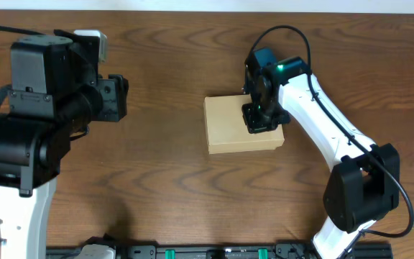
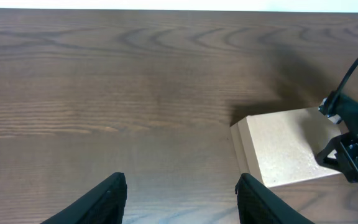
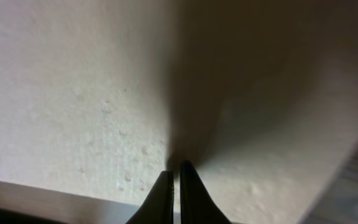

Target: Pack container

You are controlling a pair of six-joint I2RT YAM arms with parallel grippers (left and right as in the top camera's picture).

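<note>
Wood-grain table [image 1: 164, 180] carries the container [image 1: 225, 133], flap down, beneath the right gripper [image 3: 176, 171], jaws pressed together on its top; the left gripper [image 2: 182, 180], spread, hangs left of it. Packing appears nearly done.

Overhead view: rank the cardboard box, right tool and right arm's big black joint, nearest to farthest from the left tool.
1. cardboard box, mid-table.
2. right tool, shut, over the box's far end.
3. big black joint, beyond both, toward the table's near edge.

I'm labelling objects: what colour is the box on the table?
The box is plain tan, no print visible; the overhead view shows it best.
</note>
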